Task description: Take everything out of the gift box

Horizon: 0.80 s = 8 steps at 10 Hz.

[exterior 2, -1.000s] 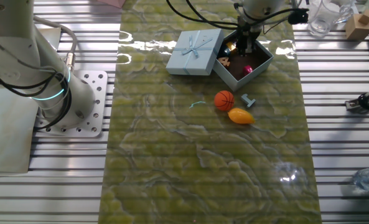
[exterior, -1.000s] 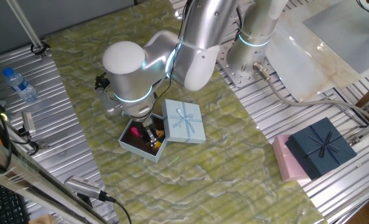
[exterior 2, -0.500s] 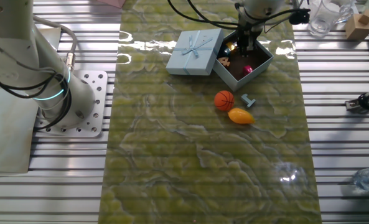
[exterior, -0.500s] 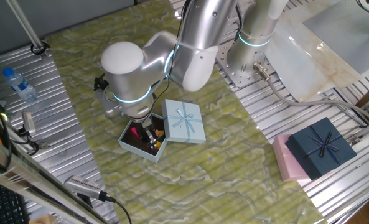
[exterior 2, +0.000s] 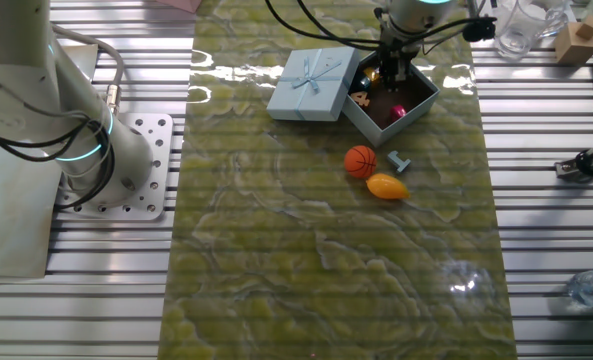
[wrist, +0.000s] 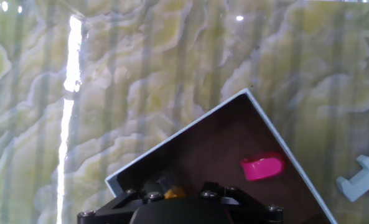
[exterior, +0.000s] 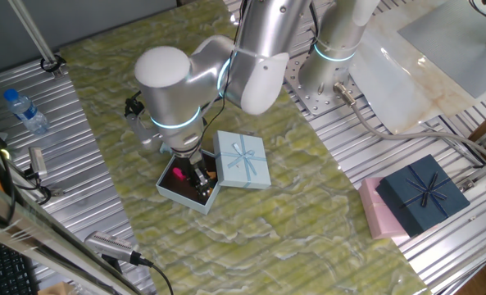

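Observation:
The pale-blue gift box [exterior: 179, 197] [exterior 2: 421, 100] [wrist: 172, 140] stands open, showing its dark brown inside. Its bowed lid [exterior: 243, 159] [exterior 2: 313, 82] lies beside it. My gripper [exterior: 200, 183] [exterior 2: 387, 74] [wrist: 173, 190] reaches down into the box, its fingers half open near a small yellow bit [wrist: 175, 192] [exterior 2: 370, 72]. A magenta piece [exterior: 179, 174] [exterior 2: 397, 112] [wrist: 262, 167] and an orange-brown bit [exterior 2: 359, 98] lie inside the box. On the table outside it rest an orange basketball [exterior 2: 360, 161], a yellow-orange mango-like fruit [exterior 2: 386, 186] and a grey-blue piece [exterior 2: 400, 160] [wrist: 360, 180].
A dark navy box with a bow [exterior: 420, 194] sits on a pink box [exterior: 376, 215] at the table's right edge. A water bottle [exterior: 25, 111] and tools lie on the metal slats at the left. The robot base [exterior 2: 96, 150] stands off the mat.
The arm's upper joints have shifted slightly up and right. The gripper stays in the box, and the toys outside have not moved.

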Motion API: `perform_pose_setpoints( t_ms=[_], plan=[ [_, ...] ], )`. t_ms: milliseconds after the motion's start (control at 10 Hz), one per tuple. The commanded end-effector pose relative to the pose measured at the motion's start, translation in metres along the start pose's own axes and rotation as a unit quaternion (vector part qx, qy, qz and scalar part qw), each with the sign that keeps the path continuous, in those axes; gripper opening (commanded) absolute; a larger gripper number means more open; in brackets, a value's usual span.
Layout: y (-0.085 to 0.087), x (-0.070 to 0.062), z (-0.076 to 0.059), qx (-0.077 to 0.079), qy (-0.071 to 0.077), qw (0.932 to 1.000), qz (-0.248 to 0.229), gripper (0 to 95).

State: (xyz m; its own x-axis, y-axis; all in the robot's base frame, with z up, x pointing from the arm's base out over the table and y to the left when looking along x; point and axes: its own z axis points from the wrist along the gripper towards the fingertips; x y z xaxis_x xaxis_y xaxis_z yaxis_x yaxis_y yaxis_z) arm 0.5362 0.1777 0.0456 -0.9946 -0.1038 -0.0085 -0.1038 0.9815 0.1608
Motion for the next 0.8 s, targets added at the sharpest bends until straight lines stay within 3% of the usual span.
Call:
perform_pose_setpoints(
  t_ms=[100, 800],
  plan=[
    [-0.0006, 0.001, -0.0012, 0.001, -0.001, 1.0, 0.001, 38.0],
    [-0.0083, 0.0034, 0.002, 0.008, -0.007, 0.9999, -0.007, 38.0]
  ],
)
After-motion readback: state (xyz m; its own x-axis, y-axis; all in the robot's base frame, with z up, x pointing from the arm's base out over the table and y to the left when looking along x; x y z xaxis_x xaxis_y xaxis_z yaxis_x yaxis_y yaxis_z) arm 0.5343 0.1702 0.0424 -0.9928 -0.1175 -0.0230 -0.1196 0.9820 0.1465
